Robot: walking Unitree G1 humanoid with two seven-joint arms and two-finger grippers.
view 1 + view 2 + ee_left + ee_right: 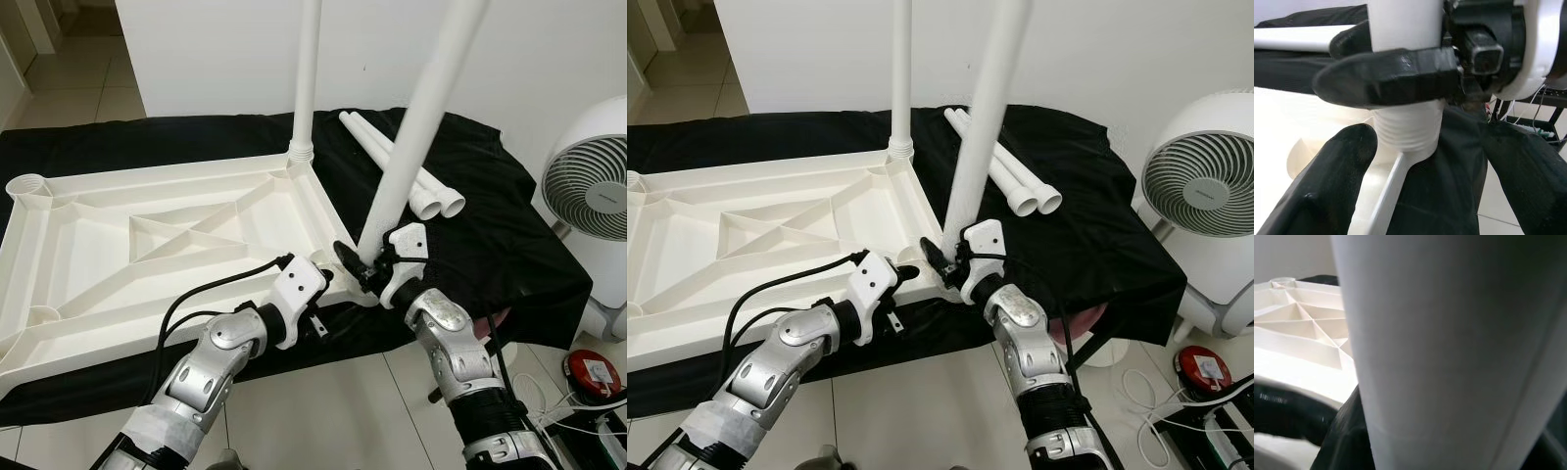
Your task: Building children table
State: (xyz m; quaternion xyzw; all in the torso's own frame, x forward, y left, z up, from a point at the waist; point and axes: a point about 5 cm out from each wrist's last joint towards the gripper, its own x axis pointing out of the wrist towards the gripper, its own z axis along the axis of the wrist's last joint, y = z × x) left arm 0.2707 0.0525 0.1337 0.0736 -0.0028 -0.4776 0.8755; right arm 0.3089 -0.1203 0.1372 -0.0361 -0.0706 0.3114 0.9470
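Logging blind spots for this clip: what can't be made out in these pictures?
- Tops of both upright legs: the held leg and the fitted leg are cut off by the top edge of the eye views.
- How far the held leg's threaded end sits in the tabletop: the right gripper covers the joint.
- Left gripper fingers: hidden behind its white housing in the eye views.
- Right wrist view: too close to the leg to show the grip.

white fan (pixel 588 186) at right, red disc (pixel 592 372), cables (pixel 549 411) on tiled floor (pixel 333 411)
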